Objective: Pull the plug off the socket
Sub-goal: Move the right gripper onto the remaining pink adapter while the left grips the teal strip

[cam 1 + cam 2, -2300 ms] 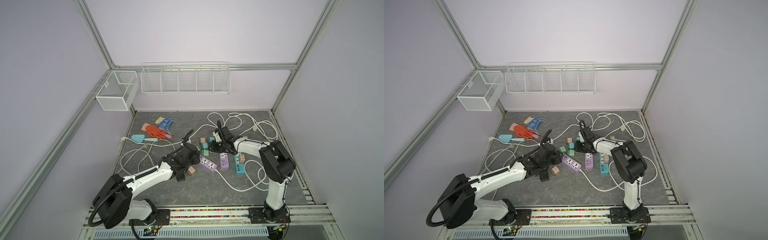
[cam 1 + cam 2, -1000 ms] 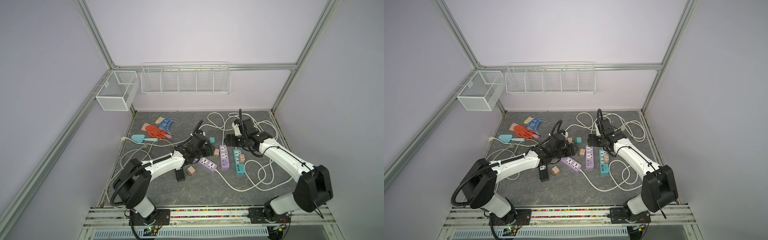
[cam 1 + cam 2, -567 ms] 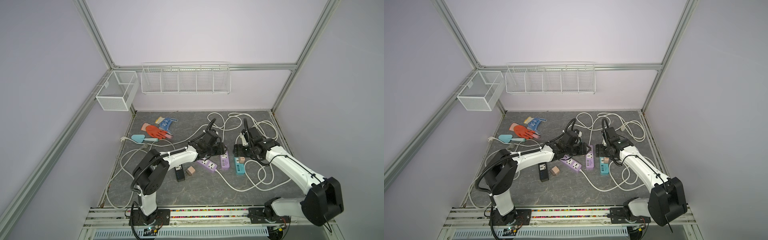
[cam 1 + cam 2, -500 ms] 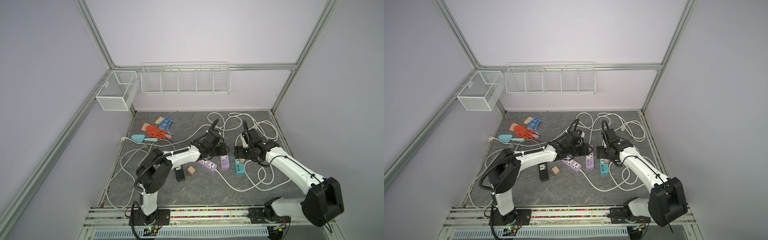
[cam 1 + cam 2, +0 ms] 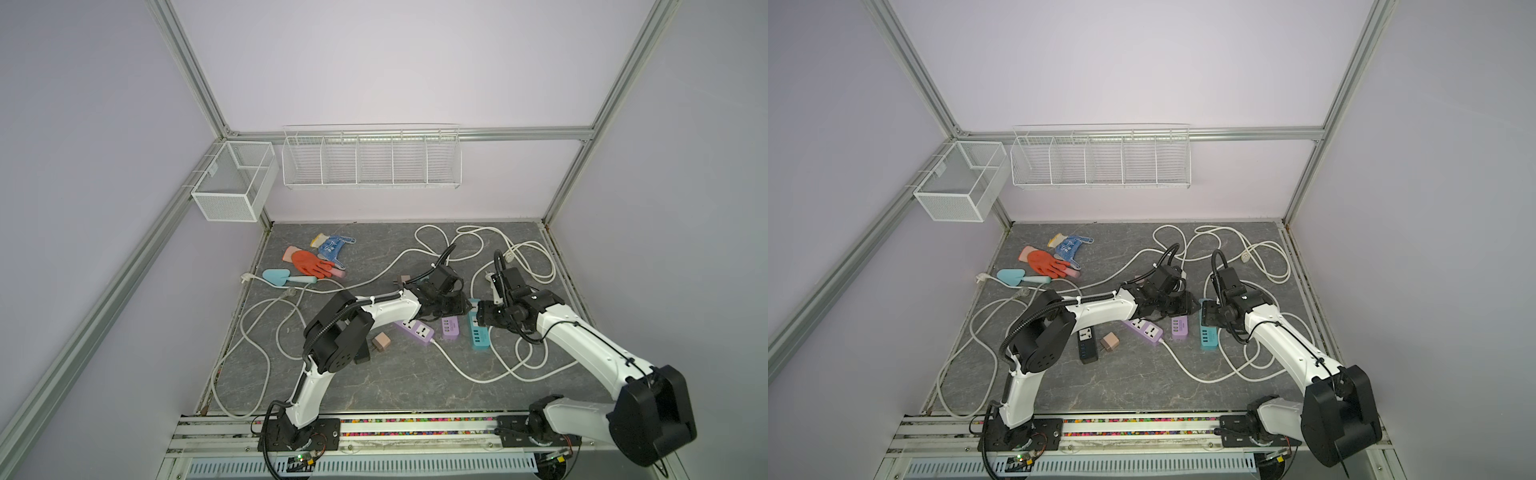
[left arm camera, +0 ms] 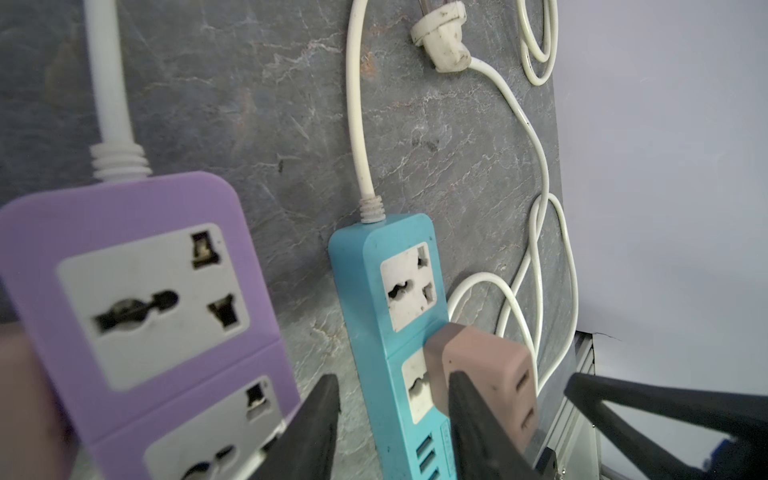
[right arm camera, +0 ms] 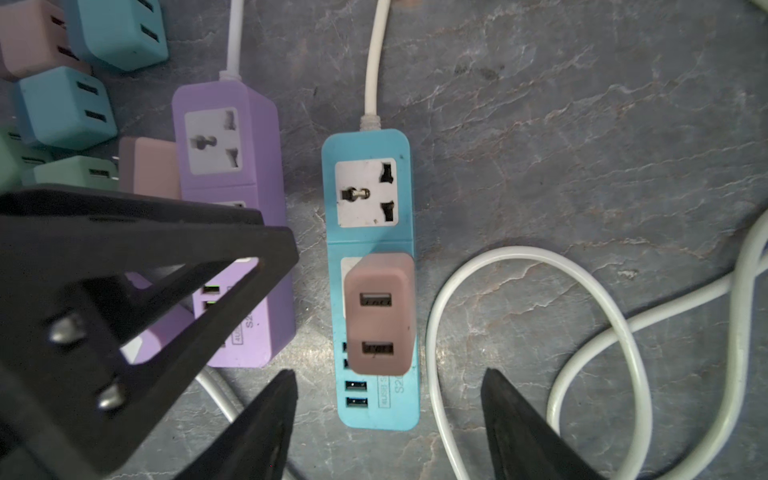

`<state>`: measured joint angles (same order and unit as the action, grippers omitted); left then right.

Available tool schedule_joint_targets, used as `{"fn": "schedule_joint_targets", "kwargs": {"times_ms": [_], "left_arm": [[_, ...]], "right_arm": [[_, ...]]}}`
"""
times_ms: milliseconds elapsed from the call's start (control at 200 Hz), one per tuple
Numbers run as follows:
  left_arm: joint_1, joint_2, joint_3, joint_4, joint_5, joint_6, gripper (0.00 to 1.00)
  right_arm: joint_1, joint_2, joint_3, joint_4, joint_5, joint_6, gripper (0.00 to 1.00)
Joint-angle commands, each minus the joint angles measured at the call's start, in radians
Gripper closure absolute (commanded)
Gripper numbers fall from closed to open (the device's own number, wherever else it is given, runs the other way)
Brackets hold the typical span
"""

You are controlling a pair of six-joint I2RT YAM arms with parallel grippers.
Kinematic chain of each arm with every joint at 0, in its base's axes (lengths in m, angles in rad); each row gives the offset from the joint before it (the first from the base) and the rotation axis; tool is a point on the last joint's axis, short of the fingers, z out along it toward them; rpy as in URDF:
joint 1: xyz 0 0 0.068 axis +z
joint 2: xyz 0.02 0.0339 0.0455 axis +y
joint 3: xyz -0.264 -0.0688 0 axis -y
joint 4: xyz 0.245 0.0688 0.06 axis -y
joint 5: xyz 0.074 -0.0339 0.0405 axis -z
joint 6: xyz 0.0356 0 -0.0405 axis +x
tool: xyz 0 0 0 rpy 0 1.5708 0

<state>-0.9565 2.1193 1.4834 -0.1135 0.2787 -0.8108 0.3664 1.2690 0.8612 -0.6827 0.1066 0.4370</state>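
Operator: Where does the plug sit?

Spotter: Your plug [image 7: 380, 311] (the mauve block with two USB slots on its face) is seated in the second socket of the blue strip [image 7: 370, 243], which lies flat on the grey table [image 7: 582, 145].

Operator: And the right gripper?

Spotter: Your right gripper [image 7: 387, 374] stands wide. In the right wrist view you see one fingertip on each side of the strip's USB end, and neither touches the plug. How high it hangs over the strip, you cannot tell.

Operator: The left one?

Spotter: Your left gripper [image 6: 392, 376] is narrower, its fingers parted with nothing between them. It reaches over the purple strip [image 7: 266, 199], just beside the blue strip, with its tip near that strip's edge and apart from the plug. In both top views your two grippers face each other above the strips.

Operator: What lies close by?

Spotter: You have loose adapters [image 7: 62, 108] clustered on the far side of the purple strip, and a white cable [image 7: 536, 257] looping on the blue strip's other side.
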Motion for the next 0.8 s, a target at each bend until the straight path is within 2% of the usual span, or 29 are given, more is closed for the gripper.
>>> {"fn": "schedule_joint_targets", "kwargs": {"times_ms": [0,395,795], "left_arm": [[-0.015,0.036,0.053,-0.019,0.011,0.000,0.56],[-0.030,0.142,0.189,-0.131,-0.020,0.048,0.59],[-0.030,0.209,0.235,-0.178,-0.054,0.066,0.66]], "right_arm": [[-0.016,0.017,-0.021,0.040,-0.013,0.000,0.29],[-0.042,0.071,-0.043,0.101,-0.033,0.003,0.35],[-0.045,0.150,-0.039,0.160,-0.042,-0.005,0.41]]}}
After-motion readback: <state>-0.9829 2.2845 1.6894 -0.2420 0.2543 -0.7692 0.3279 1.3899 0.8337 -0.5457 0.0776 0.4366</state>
